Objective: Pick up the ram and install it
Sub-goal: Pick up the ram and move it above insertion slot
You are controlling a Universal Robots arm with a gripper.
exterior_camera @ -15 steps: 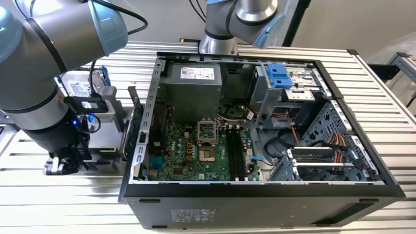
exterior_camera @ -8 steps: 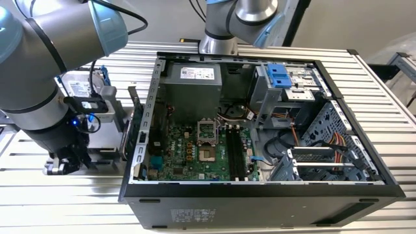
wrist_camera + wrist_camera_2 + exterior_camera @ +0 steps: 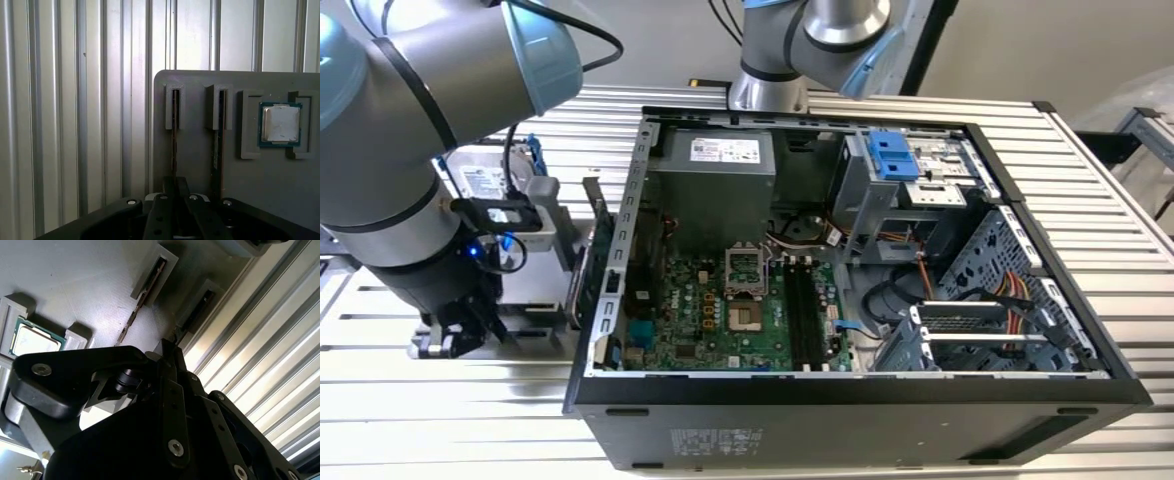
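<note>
Pinching the ram (image 3: 174, 130), the narrow gripper (image 3: 175, 180) holds it on edge, lengthwise along the tray's (image 3: 195, 160) edge, open bench (image 3: 100, 100) beside.

Ribbed metal table (image 3: 454, 420), bearing open computer case (image 3: 854, 405), grey parts tray (image 3: 195, 150)

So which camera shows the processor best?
The first wrist view: the processor faces the camera, whole, in its pocket of the tray. The second wrist view shows the processor at a slant, partly behind the gripper. In the exterior view the arm hides it.
</note>
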